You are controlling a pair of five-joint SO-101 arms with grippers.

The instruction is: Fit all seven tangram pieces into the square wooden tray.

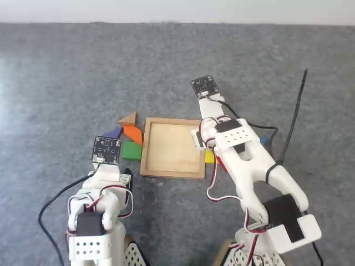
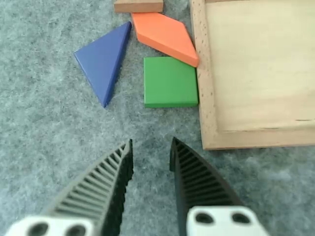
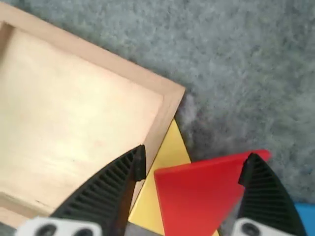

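The square wooden tray (image 1: 173, 148) is sitting in the middle of the grey carpet-like table (image 1: 66, 72) with nothing inside it, so all the pieces I can see are lying outside. On one side, the green square (image 2: 170, 81) is resting right up against the tray's rim, the orange parallelogram (image 2: 165, 37) is touching the rim just past it, the dark blue triangle (image 2: 104, 61) is lying a bit further out, and a plain wood-coloured triangle (image 2: 138, 5) is sitting beyond the orange one. On the opposite side, the yellow triangle (image 3: 165, 172) is lying snug against the tray's outer edge near a corner, the red triangle (image 3: 202, 196) is overlapping it, and a light blue piece (image 3: 304, 219) is peeking out just past the red one. The right gripper (image 3: 196, 155) is hanging over the red triangle with its jaws spread wide on either side of it, not pinching anything. The left gripper (image 2: 151, 142) is hovering over bare table near the green square, jaws slightly parted and holding nothing.
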